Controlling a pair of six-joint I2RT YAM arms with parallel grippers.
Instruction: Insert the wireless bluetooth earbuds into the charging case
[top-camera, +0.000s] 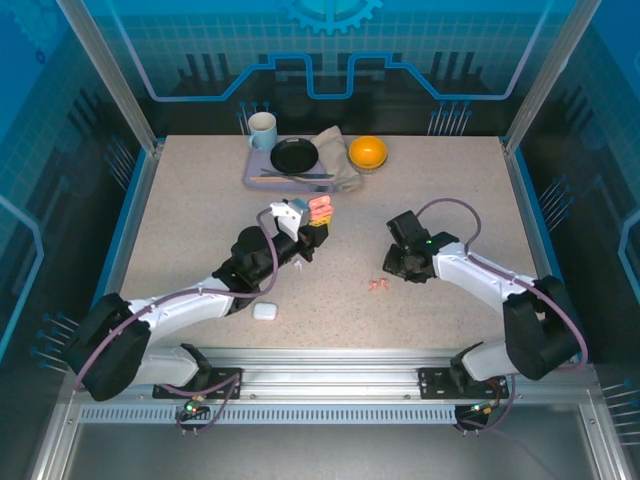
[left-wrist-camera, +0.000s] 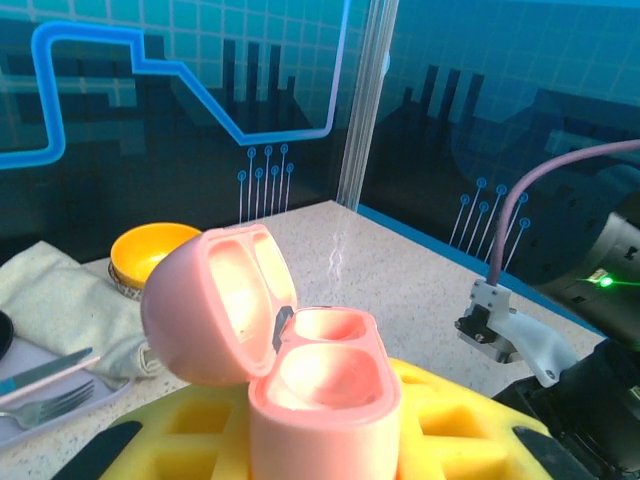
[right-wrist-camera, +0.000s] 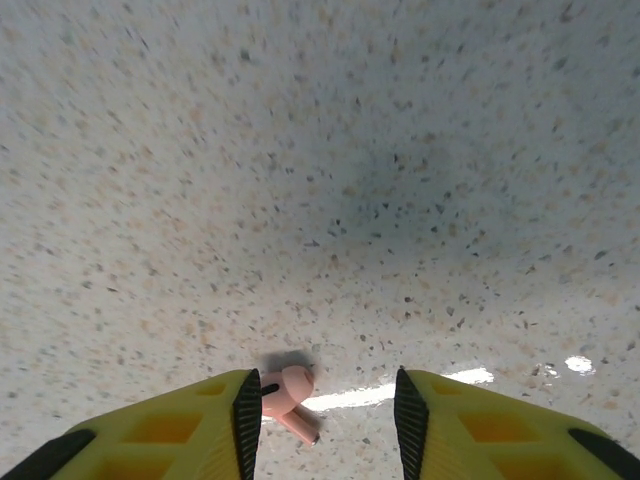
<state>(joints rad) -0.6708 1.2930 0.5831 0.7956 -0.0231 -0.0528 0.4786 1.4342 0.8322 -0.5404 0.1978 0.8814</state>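
Right tool (right-wrist-camera: 328, 400) spread, jaws above and to one side of one pink earbud (right-wrist-camera: 285, 392) on the tabletop (right-wrist-camera: 330, 160), towards its near edge; my left tool (top-camera: 312, 230) is clamped on one open pink case (left-wrist-camera: 300, 370).

A pink charging case (left-wrist-camera: 322, 400) stands upright, pinched between the yellow left fingers (left-wrist-camera: 455, 430). Its lid (left-wrist-camera: 215, 300) is swung open and tilted back to the left, baring two hollow wells in the base. Behind it on the speckled bench (left-wrist-camera: 400, 265) sit an orange bowl (left-wrist-camera: 150, 255) and a crumpled cloth (left-wrist-camera: 60, 300), with a fork (left-wrist-camera: 45, 408) and a knife (left-wrist-camera: 45, 368) on a tray (left-wrist-camera: 20, 432) at the left. The other arm (left-wrist-camera: 590, 330) looms at the right, a green light glowing on it.
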